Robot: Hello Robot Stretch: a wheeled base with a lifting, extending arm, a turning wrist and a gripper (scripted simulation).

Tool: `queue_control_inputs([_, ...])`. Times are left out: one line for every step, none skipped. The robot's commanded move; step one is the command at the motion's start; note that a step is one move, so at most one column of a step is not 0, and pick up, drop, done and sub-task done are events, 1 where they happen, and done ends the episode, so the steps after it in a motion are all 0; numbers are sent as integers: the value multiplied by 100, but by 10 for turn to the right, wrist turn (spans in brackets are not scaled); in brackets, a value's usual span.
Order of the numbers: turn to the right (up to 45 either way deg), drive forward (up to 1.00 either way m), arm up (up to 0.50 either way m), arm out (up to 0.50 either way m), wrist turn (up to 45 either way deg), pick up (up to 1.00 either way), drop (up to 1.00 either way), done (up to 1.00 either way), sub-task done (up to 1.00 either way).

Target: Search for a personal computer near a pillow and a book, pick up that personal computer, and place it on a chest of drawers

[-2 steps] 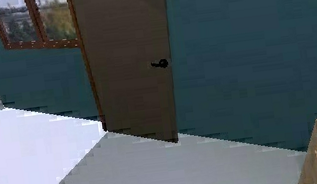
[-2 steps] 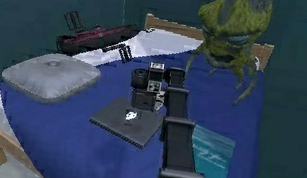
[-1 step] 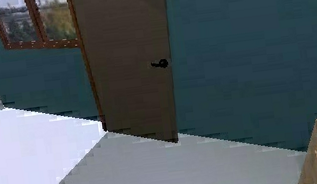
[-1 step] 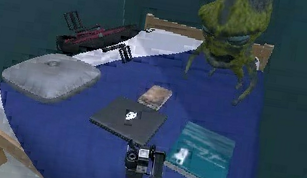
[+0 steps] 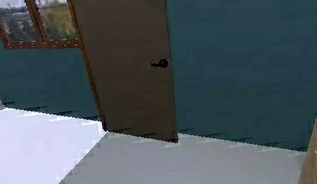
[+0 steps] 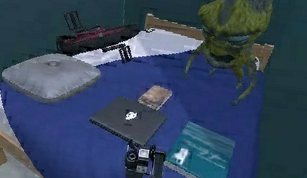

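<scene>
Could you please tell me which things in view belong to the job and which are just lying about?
Job: dark laptop, grey pillow, small book, teal book, end effector.
Lying about: green figure, dark red object, door, window.

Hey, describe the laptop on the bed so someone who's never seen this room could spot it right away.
Look at the wooden-framed bed with the blue cover. Near its middle, between the grey pillow and the teal book, lies a flat dark grey laptop, closed. It is darker and larger than the small brown book just beyond it.
</scene>
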Motion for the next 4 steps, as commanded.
queue_control_inputs([0, 0, 10, 0, 0, 0, 0, 0, 0])
queue_control_inputs([0, 0, 28, 0, 0, 0, 0, 0, 0])
queue_control_inputs([0, 0, 0, 0, -450, 0, 0, 0, 0])
queue_control_inputs([0, 0, 0, 0, -450, 0, 0, 0, 0])
